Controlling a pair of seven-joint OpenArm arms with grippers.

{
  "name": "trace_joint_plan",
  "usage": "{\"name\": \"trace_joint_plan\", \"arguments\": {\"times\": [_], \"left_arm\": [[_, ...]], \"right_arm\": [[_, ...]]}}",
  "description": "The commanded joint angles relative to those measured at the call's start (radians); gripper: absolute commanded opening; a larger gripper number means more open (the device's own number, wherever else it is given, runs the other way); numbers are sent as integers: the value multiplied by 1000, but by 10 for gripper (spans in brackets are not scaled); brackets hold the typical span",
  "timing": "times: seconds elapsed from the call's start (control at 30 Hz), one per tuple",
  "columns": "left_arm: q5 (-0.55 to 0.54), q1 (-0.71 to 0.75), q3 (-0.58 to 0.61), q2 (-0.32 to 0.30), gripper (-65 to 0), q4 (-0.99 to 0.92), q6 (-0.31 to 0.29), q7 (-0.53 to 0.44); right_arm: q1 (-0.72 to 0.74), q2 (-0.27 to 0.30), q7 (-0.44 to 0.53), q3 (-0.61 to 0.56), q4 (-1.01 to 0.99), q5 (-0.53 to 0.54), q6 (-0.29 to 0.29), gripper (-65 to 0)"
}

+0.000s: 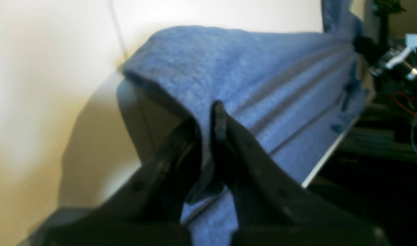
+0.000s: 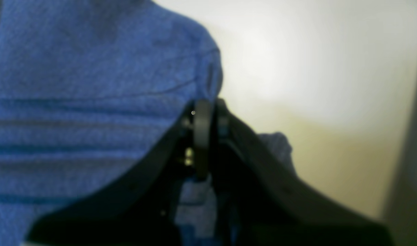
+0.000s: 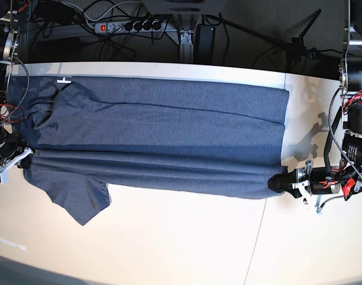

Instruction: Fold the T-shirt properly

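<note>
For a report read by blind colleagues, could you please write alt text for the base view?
A blue-grey T-shirt lies stretched lengthwise across a white table, seen from above, partly folded along its length with one sleeve sticking out toward the camera. The left gripper pinches the hem end, jaws shut; the right gripper holds the collar end. Cables and a power strip lie behind the table.

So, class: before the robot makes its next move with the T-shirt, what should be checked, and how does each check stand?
1. Left claw shut on the T-shirt: ok.
2. Right claw shut on the cloth: ok.
3. Held edge stretched straight between the arms: ok.
4. Lower sleeve tucked in: not ok, it sticks out.
5. Far edge lies on the table: ok.
6. Printed side facing down: cannot tell.
</note>
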Motion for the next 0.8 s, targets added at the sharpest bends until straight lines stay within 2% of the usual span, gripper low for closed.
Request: {"name": "trace_joint_plan", "arguments": {"times": [0.0,0.2,0.47,0.5,0.63,0.67,0.7,0.77], "left_arm": [[-25,-21,-6,-20,-650,16,-42,-3],[-26,16,-6,-20,-650,16,-62,-48],[-26,18,-6,-20,-650,16,-62,-46],[-26,18,-6,-20,-650,16,-62,-46],[-26,18,-6,-20,-650,16,-62,-50],[-26,18,-6,-20,-650,16,-62,-50],[-26,18,-6,-20,-650,16,-62,-50],[-26,18,-6,-20,-650,16,-62,-50]], "right_arm": [[21,32,20,8,16,1,11,-650],[21,33,20,8,16,1,11,-650],[21,33,20,8,16,14,10,-650],[21,33,20,8,16,24,10,-625],[22,33,20,8,16,58,10,-298],[25,33,20,8,16,69,10,-238],[27,34,20,8,16,77,10,-204],[31,35,20,8,25,102,10,-206]]}}
